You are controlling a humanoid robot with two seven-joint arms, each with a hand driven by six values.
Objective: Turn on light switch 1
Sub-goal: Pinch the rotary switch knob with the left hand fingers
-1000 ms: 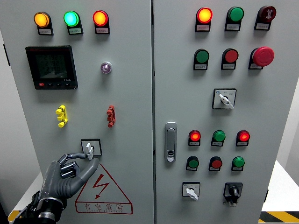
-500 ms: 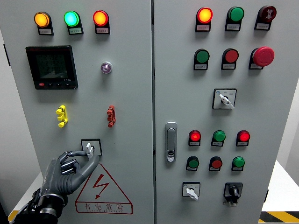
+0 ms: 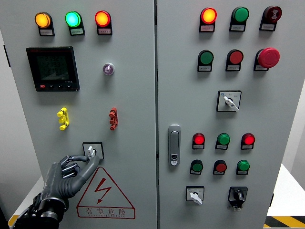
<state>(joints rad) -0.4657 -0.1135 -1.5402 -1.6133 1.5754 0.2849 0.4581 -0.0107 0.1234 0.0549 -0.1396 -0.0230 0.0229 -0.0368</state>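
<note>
A small rotary switch [image 3: 91, 151] with a white knob sits in a black-framed square low on the left cabinet door [image 3: 128, 95]. My left hand [image 3: 90, 158] comes up from the lower left corner. Its index finger [image 3: 77, 157] and thumb [image 3: 93, 164] pinch the knob from below. The knob leans slightly to the upper left. The other fingers are curled beneath the index finger. My right hand does not show in the head view.
A red hazard triangle label [image 3: 105, 194] lies just below the switch. Yellow [image 3: 62, 118] and red [image 3: 113, 119] clips sit above it, and a black meter display [image 3: 52, 68]. The right door carries a handle [image 3: 174, 145], lamps, buttons and more rotary switches [image 3: 229, 101].
The thumb rose from below the switch and closed against the knob opposite the index finger. The knob now tilts a little to the left. The arm barely shifted.
</note>
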